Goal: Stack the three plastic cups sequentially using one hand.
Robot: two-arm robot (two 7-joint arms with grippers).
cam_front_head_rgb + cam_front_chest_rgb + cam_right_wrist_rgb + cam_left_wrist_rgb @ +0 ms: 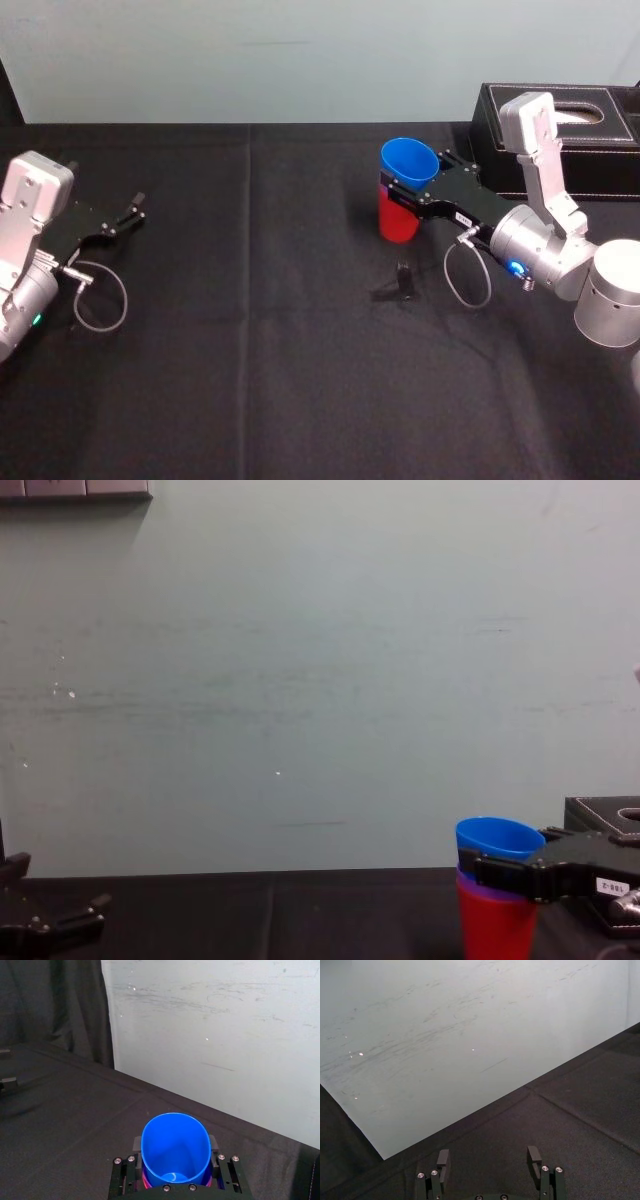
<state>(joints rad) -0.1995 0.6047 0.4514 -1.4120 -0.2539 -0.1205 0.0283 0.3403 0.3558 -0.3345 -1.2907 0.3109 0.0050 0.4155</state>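
While the left gripper lies parked at the near left with its fingers apart, the stack at centre right looks all but done: the blue cup sits in the purple cup, and that in the red cup, which seems to stand on the table. The right gripper is clamped on the blue cup; what seems left is seating it and letting go. Black cloth covers the table, a black box stands far right, and a pale wall lies behind
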